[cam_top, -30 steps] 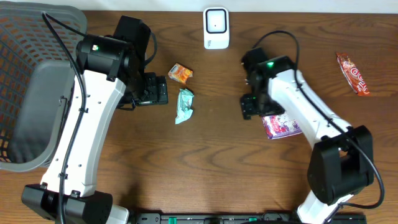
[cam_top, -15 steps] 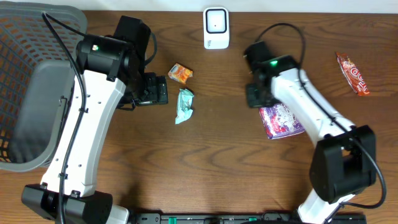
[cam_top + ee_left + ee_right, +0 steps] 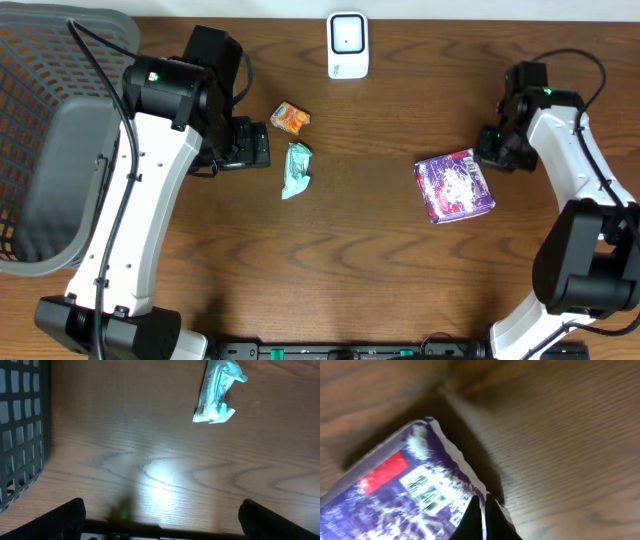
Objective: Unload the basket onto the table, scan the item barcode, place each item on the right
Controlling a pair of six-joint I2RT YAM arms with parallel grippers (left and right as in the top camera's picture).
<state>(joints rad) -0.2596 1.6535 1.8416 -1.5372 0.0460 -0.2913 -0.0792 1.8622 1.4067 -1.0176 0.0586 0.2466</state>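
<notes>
L gripper: jaws at widest, nothing between, parked over bare table. Basket at its 9 o'clock. On overhead, orange packet at its 2 o'clock and teal packet at its 4 o'clock, both near, neither touched.

Scanner at table's 12 o'clock edge.

Purple pack, prob. the item to scan: flat on table at scanner's 5 o'clock, well apart from it. Barcode face-up beside red label.

R gripper: pinched fully shut, looks empty, just off pack's 1 o'clock corner on overhead. In wrist cam, tips overlapping pack edge; contact or not, can't tell.

Risks, judged from here:
- No pickup poss. w/ jaws shut. Must reopen first, else just a shove, w/ pack sliding off toward 9 o'clock.
- Flat pack on wood = little to bite. Thin seam-only pinch likely to slip or droop mid-carry.
- Barcode pointing up, not at scanner. W/o a tilt toward 12 o'clock, no read. Crinkled shiny film = glare, misread.
- Grip over the code = blocked scan.
- L arm idle close to teal and orange packets: knock risk if swung.
</notes>
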